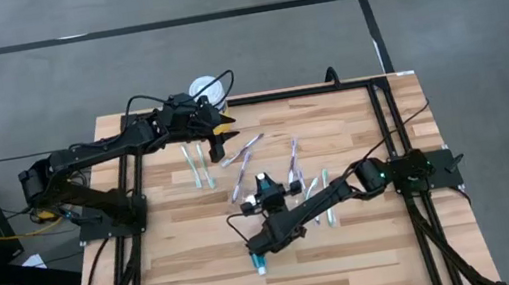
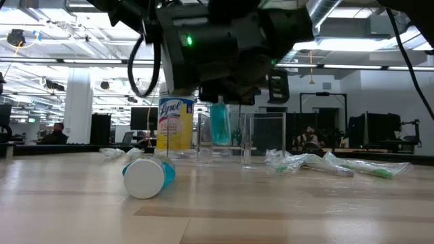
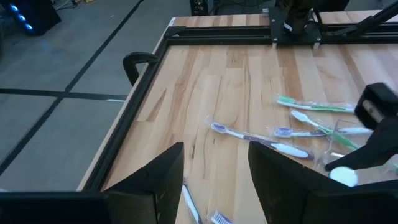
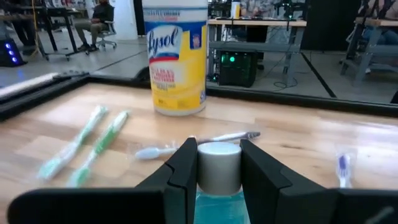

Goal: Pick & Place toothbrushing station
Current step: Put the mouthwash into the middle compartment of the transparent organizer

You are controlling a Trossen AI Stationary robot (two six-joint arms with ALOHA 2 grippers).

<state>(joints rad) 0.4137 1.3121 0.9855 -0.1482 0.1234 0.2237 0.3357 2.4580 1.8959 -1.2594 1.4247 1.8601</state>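
My right gripper [image 4: 217, 148] is over the middle of the table [image 1: 262, 184], shut on a small blue bottle with a pale cap. A second blue bottle [image 1: 257, 260] lies on its side near the front edge, its white cap [image 2: 144, 179] toward the low camera. Several thin green, white and purple toothbrushes [image 1: 241, 151] lie flat and scattered across the table's far half [image 3: 261, 138]. My left gripper [image 3: 216, 149] hangs open above the far left part of the table [image 1: 224, 143], over bare wood and some brushes, with nothing between its fingers. My right gripper pinches the bottle's cap [image 4: 217, 168] between its two fingers, one on each side. The fingers lie about level and come from the table's near side. The bottle stands upright, cap up, and its blue body [image 2: 220, 129] hangs below the fingers, clear of the table.
A yellow Lysol canister [image 4: 177, 56] stands at the table's far edge [image 1: 207, 91], straight ahead of the right gripper. Black frame rails [image 3: 143, 93] run along the table's edges. Bare wood lies at the near left [image 1: 182, 265].
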